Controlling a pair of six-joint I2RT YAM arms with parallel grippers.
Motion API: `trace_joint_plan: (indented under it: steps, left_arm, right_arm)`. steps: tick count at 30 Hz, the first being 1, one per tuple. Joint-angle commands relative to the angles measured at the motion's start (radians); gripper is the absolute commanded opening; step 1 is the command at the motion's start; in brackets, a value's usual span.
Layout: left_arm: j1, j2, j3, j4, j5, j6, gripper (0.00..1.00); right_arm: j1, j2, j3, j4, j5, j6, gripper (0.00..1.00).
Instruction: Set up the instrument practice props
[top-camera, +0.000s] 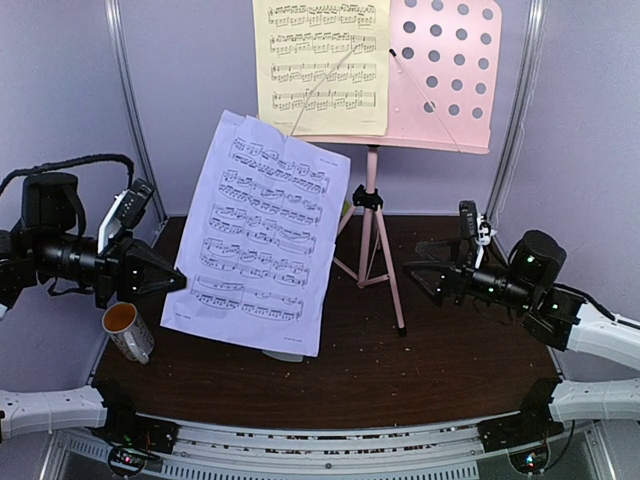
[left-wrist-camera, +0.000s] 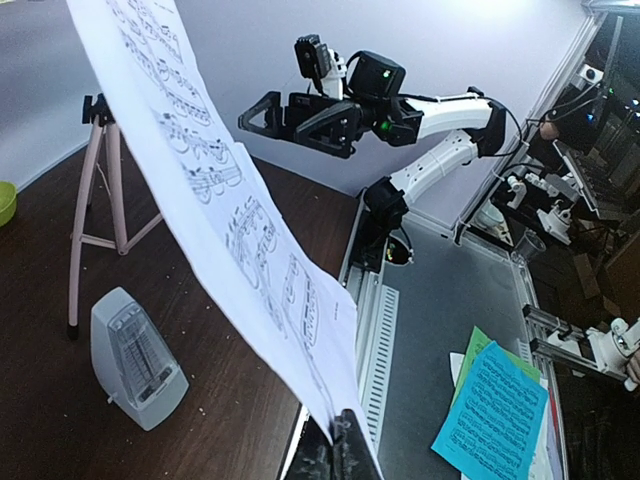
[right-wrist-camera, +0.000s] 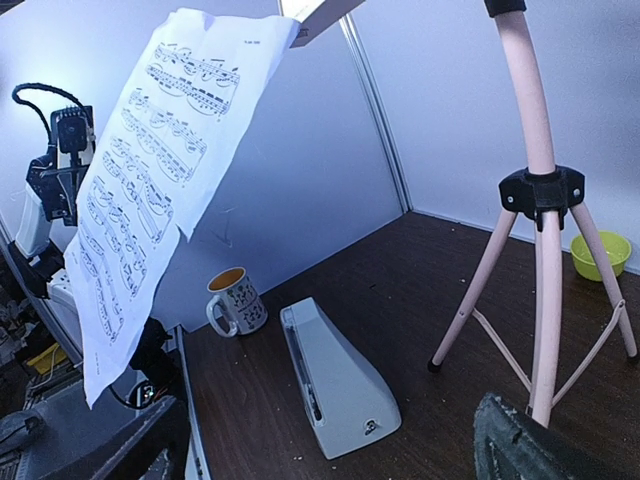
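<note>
The pink music stand (top-camera: 372, 230) stands at the back middle of the table, its perforated desk (top-camera: 450, 70) carrying the yellow music sheet (top-camera: 320, 65) on its left half. My left gripper (top-camera: 180, 284) is shut on the lower left edge of the lavender music sheet (top-camera: 265, 235), holding it up in the air in front of the stand. In the left wrist view the sheet (left-wrist-camera: 210, 200) rises from the closed left gripper (left-wrist-camera: 340, 445). The pale-grey metronome (right-wrist-camera: 340, 380) lies on the table under the sheet, also visible as the metronome (left-wrist-camera: 135, 358). My right gripper (top-camera: 420, 272) is open and holds nothing, to the right of the stand's legs.
A white mug (top-camera: 128, 330) with an orange inside stands at the table's left edge. A lime-green bowl (right-wrist-camera: 600, 255) sits behind the stand's legs (right-wrist-camera: 540, 300). Blue and green sheets (left-wrist-camera: 490, 410) lie off the table beyond its near rail.
</note>
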Motion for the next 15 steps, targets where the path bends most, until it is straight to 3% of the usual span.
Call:
trace_joint_plan:
  steps: [1, 11, 15]
  left_arm:
    - [-0.020, -0.004, -0.010, 0.060, 0.027, 0.026, 0.00]
    - [-0.102, 0.018, -0.013, 0.060, -0.011, 0.032, 0.00]
    - [-0.129, 0.043, -0.004, 0.043, -0.027, 0.045, 0.00]
  right_arm:
    - [0.010, 0.001, 0.057, 0.009, -0.011, -0.020, 1.00]
    - [0.019, -0.003, 0.082, -0.014, -0.017, -0.045, 1.00]
    - [0.022, -0.019, 0.128, -0.124, -0.017, -0.146, 1.00]
